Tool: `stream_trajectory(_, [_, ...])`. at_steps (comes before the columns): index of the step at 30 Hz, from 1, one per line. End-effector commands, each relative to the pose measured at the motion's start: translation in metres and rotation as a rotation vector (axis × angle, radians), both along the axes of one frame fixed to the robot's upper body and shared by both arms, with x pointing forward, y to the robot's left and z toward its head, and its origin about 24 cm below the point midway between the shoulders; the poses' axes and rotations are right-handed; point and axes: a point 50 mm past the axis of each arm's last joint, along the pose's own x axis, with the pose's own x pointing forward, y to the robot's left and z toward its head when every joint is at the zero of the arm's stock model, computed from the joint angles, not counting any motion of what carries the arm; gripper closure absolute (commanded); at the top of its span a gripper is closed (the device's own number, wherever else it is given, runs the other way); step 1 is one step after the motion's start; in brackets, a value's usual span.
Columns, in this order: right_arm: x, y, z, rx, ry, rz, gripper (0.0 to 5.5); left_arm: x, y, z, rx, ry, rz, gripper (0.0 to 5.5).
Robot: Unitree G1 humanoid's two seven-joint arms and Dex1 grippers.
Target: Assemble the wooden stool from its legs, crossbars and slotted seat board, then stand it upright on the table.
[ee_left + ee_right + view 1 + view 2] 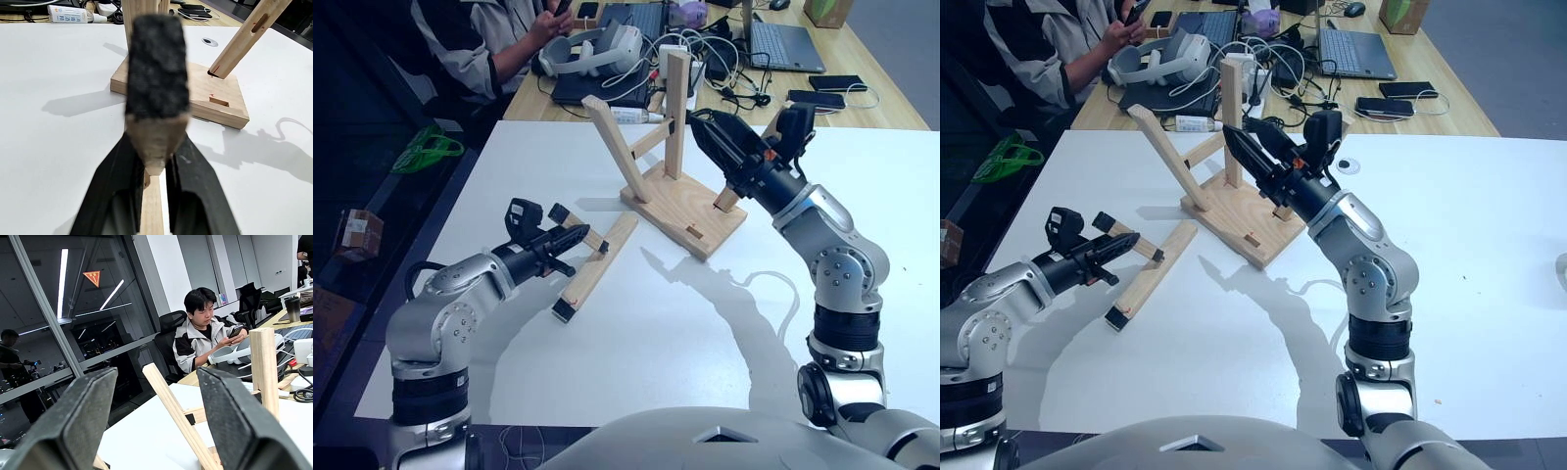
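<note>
Stool parts sit on a white table [705, 333].

Head view: the seat board [680, 211] lies flat near the far middle of the table. An upright leg [677, 113] and a tilted leg [615, 142] rise from it, joined by a crossbar [649, 142]. A third leg [726, 201] stands at the board's right edge, mostly hidden behind the right arm. The right tool [700, 127] hangs just beside the upright leg, spread wide and grasping nothing. Nearer the robot, to its left, a loose leg piece [597, 264] lies on the table with the left tool [579, 235] clenched on the short crossbar fitted to it.

Left wrist view: two dark fingers [112, 196] pinch the crossbar just below its black pad [156, 73]. Beyond it, the board shows an empty slot [218, 101].

Right wrist view: the padded fingers [73, 421] stand far apart, and the tilted leg shows in the gap between them, the upright leg behind the right finger.

The wood looks light, stiff and sturdy, with flat square faces that should suit the padded fingers. A hold across two flat faces near mid-length looks best, clear of the pad and the end that enters the slot. The seated legs may be loose, so pushing could tip them.
</note>
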Motion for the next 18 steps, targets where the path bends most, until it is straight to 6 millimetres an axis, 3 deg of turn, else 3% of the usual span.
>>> stream_trajectory(1, [-0.001,0.000,-0.003,-0.015,0.010,-0.001,2.50,-0.004,0.003,-0.005,0.089,0.003,-0.014,5.09])
stream_trajectory(5, [-0.007,-0.004,-0.010,-0.060,0.013,-0.011,2.50,-0.006,0.002,-0.010,0.119,-0.008,-0.017,5.09])
stream_trajectory(12, [-0.041,-0.015,-0.044,-0.176,0.046,-0.088,2.50,-0.013,0.003,-0.022,0.177,-0.022,-0.031,5.09])
stream_trajectory(18, [-0.055,-0.021,-0.063,-0.196,0.121,-0.123,2.50,-0.004,0.005,-0.018,0.179,-0.085,0.030,5.09])
